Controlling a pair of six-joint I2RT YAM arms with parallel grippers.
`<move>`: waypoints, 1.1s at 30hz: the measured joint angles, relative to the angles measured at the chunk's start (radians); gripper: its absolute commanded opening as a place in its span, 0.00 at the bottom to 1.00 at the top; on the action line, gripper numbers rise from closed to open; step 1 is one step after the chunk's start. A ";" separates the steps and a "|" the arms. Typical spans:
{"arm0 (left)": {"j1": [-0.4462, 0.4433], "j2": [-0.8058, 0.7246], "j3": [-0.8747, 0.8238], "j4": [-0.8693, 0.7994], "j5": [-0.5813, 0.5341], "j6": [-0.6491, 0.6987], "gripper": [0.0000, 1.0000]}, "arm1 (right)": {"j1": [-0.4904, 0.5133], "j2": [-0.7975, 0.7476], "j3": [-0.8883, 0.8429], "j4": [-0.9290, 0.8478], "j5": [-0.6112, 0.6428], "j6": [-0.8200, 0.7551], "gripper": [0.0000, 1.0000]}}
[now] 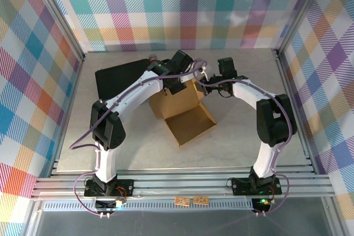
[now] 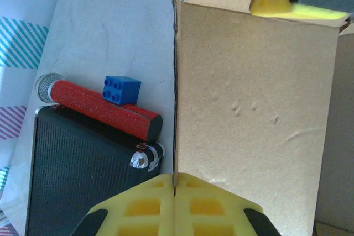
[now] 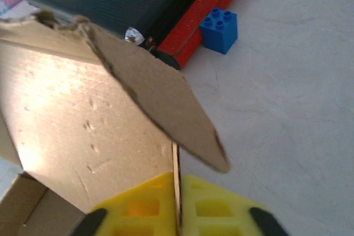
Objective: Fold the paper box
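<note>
Centrally, plain brown paper box (image 1: 185, 111), dented, left pincer (image 2: 174, 186) and right pincer (image 3: 177, 194) clamped on its panel edges.

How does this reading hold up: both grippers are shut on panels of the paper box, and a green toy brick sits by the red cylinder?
One slip: the toy brick is blue, not green; the left wrist view shows it. The left gripper and right gripper are each shut on the paper box, and the brick sits by the red cylinder.
</note>
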 measured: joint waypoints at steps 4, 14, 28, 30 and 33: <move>0.000 0.000 0.019 -0.005 -0.003 -0.072 0.33 | 0.017 -0.033 -0.045 0.062 0.093 0.005 0.00; 0.190 -0.319 -0.327 0.092 0.191 -0.549 0.45 | -0.015 -0.132 -0.135 0.106 0.171 0.002 0.00; 0.229 -0.486 -0.765 0.259 0.506 -0.711 0.43 | -0.034 -0.133 -0.143 0.106 0.172 0.002 0.00; 0.215 -0.430 -0.729 0.251 0.484 -0.715 0.42 | -0.034 -0.134 -0.146 0.106 0.172 0.002 0.00; 0.196 -0.356 -0.677 0.253 0.445 -0.714 0.42 | -0.034 -0.136 -0.151 0.106 0.172 0.003 0.00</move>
